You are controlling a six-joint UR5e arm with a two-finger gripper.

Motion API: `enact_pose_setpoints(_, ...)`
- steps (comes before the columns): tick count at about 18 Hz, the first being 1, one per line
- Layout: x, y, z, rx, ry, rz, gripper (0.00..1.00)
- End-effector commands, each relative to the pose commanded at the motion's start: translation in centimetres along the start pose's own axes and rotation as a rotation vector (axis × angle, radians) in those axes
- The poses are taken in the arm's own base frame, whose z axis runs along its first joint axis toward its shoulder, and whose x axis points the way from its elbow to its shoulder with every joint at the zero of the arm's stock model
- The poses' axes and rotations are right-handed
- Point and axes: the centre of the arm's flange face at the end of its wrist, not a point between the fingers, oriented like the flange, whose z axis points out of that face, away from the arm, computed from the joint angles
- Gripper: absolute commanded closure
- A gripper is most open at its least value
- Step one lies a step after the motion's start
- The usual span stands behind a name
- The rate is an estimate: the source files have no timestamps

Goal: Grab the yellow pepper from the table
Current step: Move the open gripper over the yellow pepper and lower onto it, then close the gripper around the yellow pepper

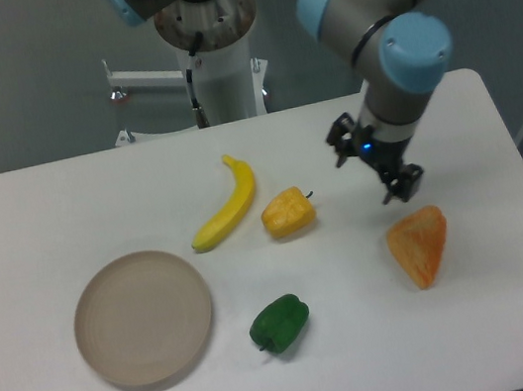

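**Reaching for the yellow pepper**

Looking at the table [33, 209], you see the yellow pepper [287, 212] near the middle, just beside the banana [226, 204] tip. Your gripper [374, 164] hangs at about three o'clock from it, spread apart and holding nothing. The pepper looks light, lumpy and smooth, so it may slip. Squeeze its fat middle, not the little stem.
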Motion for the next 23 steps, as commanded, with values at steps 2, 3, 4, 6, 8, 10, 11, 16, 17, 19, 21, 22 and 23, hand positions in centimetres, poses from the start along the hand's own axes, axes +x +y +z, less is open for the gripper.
enact_pose_setpoints(2,1.5,-0.2,1.2,-0.001,-0.002,0.017,0.00)
enact_pose_setpoints(3,2.0,-0.7,1.7,-0.001,-0.010,0.027,0.00)
enact_pose_setpoints(4,2.4,-1.3,2.4,-0.001,-0.014,0.038,0.00)
enact_pose_setpoints(6,2.9,-2.0,3.5,-0.004,-0.007,0.047,0.00)
enact_pose_setpoints(8,3.0,-3.0,4.3,-0.007,-0.006,0.056,0.00)
enact_pose_setpoints(10,2.8,-3.4,5.5,-0.011,0.013,0.060,0.00)
enact_pose_setpoints(11,3.2,-4.0,6.0,-0.015,0.023,0.071,0.00)
enact_pose_setpoints(16,4.2,-4.2,8.7,-0.017,0.010,0.086,0.00)
enact_pose_setpoints(17,4.1,-4.2,8.8,-0.019,0.003,0.090,0.00)
enact_pose_setpoints(19,3.7,-4.2,9.5,-0.024,0.005,0.097,0.00)
enact_pose_setpoints(21,3.3,-4.1,10.2,-0.043,-0.023,0.102,0.00)
enact_pose_setpoints(22,3.5,-3.9,10.8,-0.056,-0.030,0.106,0.03)
enact_pose_setpoints(23,3.7,-4.1,11.2,-0.065,-0.041,0.112,0.20)
